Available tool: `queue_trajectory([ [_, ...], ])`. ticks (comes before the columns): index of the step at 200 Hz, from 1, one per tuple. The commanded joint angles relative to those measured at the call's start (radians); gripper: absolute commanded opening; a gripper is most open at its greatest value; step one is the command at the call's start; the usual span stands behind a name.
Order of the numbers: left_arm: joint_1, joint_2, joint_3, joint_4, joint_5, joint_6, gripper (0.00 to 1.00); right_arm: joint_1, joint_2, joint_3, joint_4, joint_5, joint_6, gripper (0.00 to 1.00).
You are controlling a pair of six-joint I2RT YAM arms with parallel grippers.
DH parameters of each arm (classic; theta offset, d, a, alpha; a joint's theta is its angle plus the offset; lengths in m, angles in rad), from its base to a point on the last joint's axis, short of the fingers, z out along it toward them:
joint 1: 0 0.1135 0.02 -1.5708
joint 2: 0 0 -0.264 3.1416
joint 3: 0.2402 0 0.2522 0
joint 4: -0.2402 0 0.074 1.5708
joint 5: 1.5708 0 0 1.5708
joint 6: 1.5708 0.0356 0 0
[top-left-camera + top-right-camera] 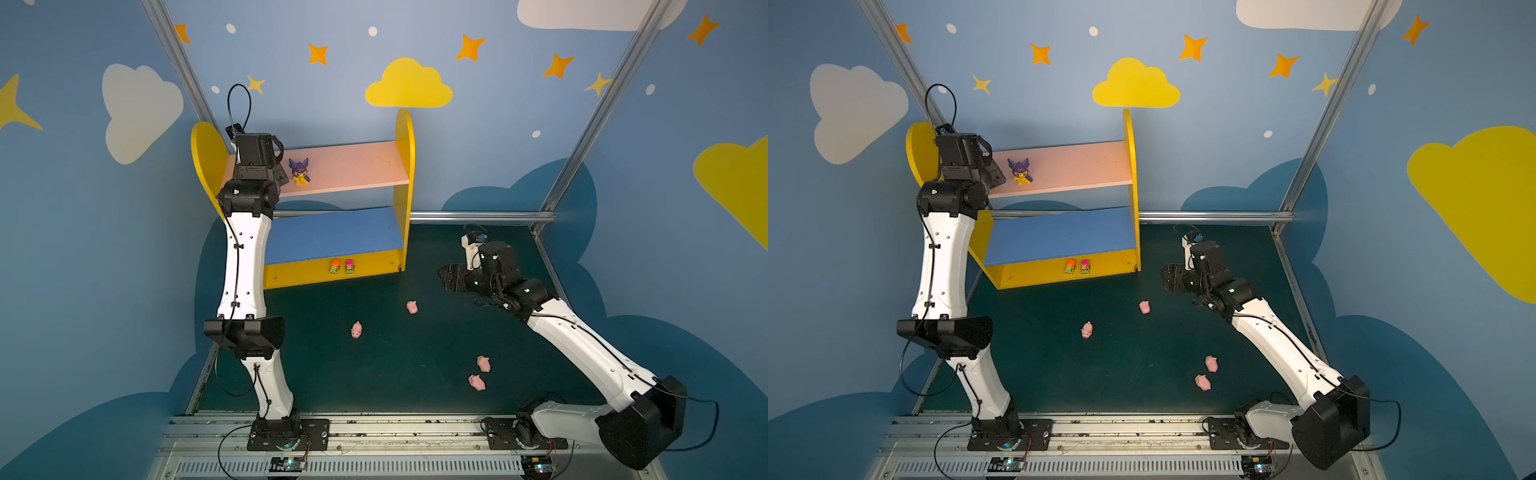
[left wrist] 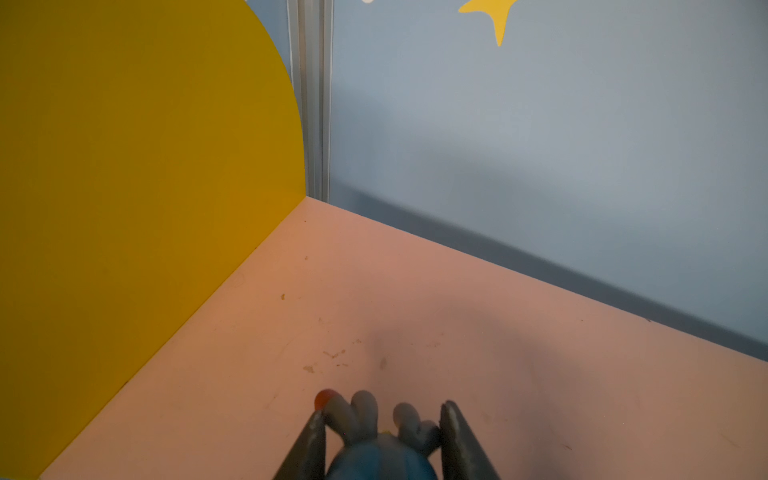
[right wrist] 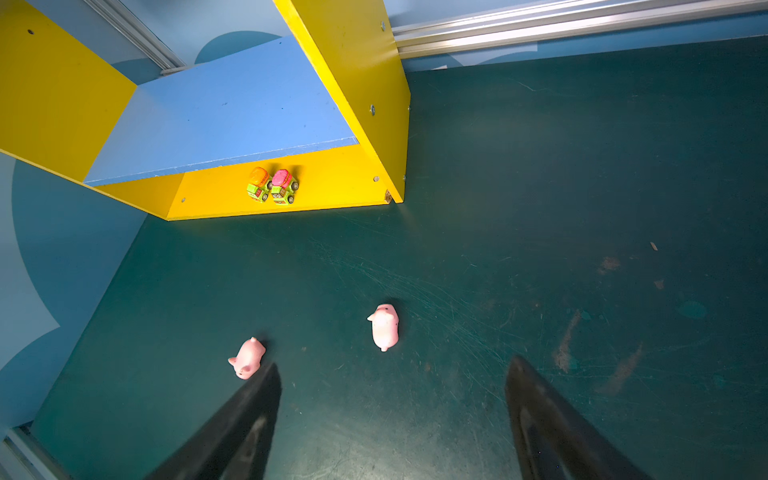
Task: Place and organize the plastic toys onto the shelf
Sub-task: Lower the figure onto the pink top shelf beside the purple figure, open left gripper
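Four pink pigs (image 1: 356, 330) lie scattered on the green table (image 1: 415, 353), apart from the shelf (image 1: 405, 166). Its yellow base (image 1: 299, 276) carries two cars (image 1: 336, 266) side by side, and its pink upper board (image 1: 353, 166) carries a purple-hooded figurine (image 1: 299, 171). The left gripper (image 2: 383, 411) is clamped on a blue-hooded figurine (image 2: 380, 457) over that board's left end; the right gripper (image 3: 393, 361) hangs over the table, jaws wide apart, empty.

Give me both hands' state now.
Left hand: closed on the blue-hooded figurine, over the pink board.
Right hand: open, empty, above the table.
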Motion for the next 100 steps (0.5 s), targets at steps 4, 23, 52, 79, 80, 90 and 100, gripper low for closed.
queue_trajectory([
  [4,-0.011,-0.018,0.001,-0.006,-0.002,0.021,0.41,-0.005,-0.006,0.033,-0.006,0.0,-0.004,0.84],
  [23,-0.011,-0.013,0.006,-0.01,-0.005,0.023,0.42,-0.005,-0.008,0.033,-0.006,0.0,-0.002,0.84],
  [52,-0.014,-0.014,0.006,-0.01,-0.009,0.025,0.43,-0.005,-0.01,0.033,-0.009,0.002,-0.002,0.84],
  [79,-0.014,-0.018,0.005,-0.011,-0.015,0.029,0.43,-0.005,-0.013,0.033,-0.011,0.003,-0.002,0.83],
  [80,-0.014,-0.018,0.005,-0.012,-0.016,0.029,0.43,-0.005,-0.013,0.033,-0.011,0.003,-0.002,0.83],
  [90,-0.015,-0.019,0.004,-0.013,-0.019,0.031,0.44,-0.005,-0.014,0.033,-0.009,0.003,-0.001,0.84],
  [100,-0.017,-0.021,0.004,-0.014,-0.021,0.032,0.44,-0.004,-0.013,0.033,-0.009,0.003,0.0,0.83],
])
